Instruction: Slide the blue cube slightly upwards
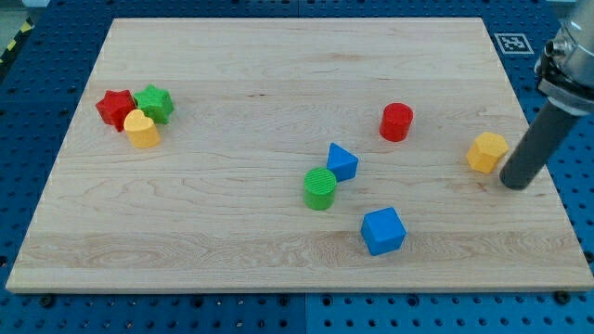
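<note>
Blue cube point(383, 231) lies near the board's bottom edge, right of centre; tip point(515, 182), a bare rod holding nothing, stands by the right edge beside the yellow block point(486, 151), and is best brought below the cube, then pushed straight, briefly.

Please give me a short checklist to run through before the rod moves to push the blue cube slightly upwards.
1. Blue cube in view on the wooden board: ok.
2. My tip below the cube, ready to push up: not ok; it stands far to the view's right, beside the yellow hexagonal block.
3. Board directly above the cube free: ok; the blue triangular block and green cylinder lie up-left.
4. Room below the cube for the tip: ok.
</note>
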